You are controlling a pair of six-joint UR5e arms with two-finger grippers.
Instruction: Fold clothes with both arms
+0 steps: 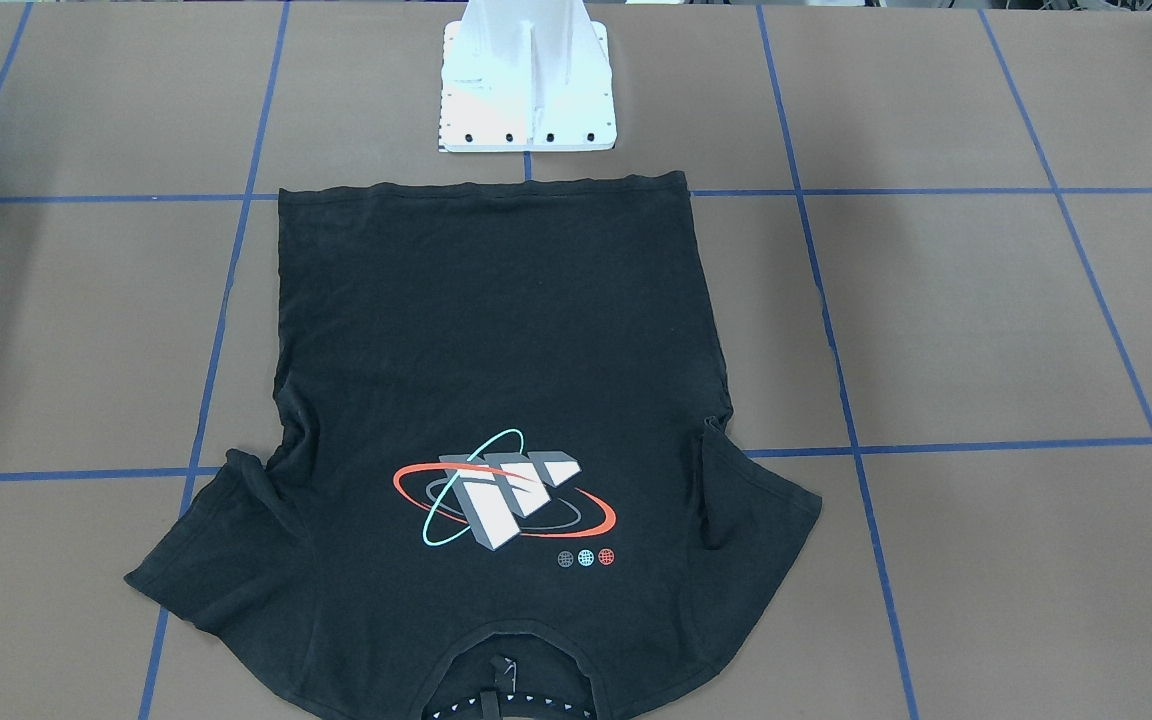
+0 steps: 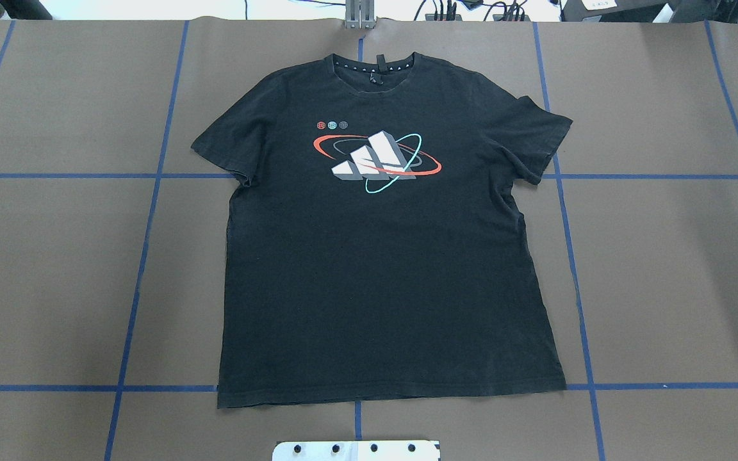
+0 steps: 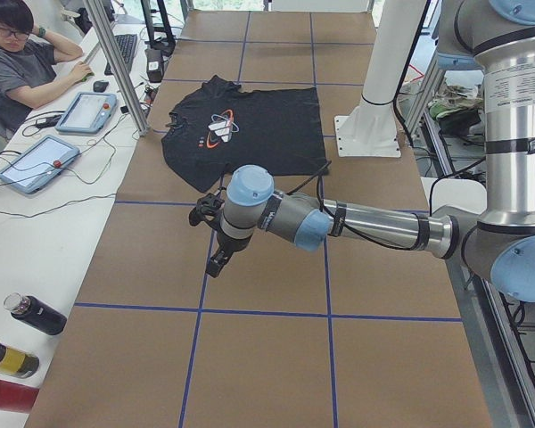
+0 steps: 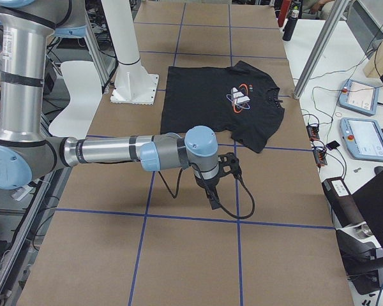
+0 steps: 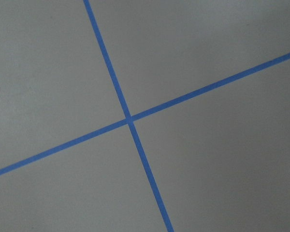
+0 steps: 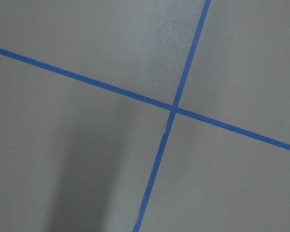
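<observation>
The black T-shirt [image 2: 382,256] lies spread flat and face up in the middle of the brown table, with its collar at the far edge and its hem near the robot's base. Its grey-white block graphic [image 2: 375,160] with orange and teal ellipses shows on the chest. The T-shirt [image 1: 496,330] also shows in the front-facing view, with its collar end cut off. My left gripper [image 3: 216,261] hangs over bare table far to the shirt's left. My right gripper [image 4: 212,199] hangs over bare table far to its right. I cannot tell whether either is open or shut. Both wrist views show only table and blue tape.
The white pedestal base [image 1: 526,90] stands just behind the shirt's hem. Blue tape lines [image 2: 151,192] grid the table. A person [image 3: 18,62] sits at a side desk with tablets [image 3: 36,160] and bottles [image 3: 36,314]. The same tablets [image 4: 364,137] show in the right view.
</observation>
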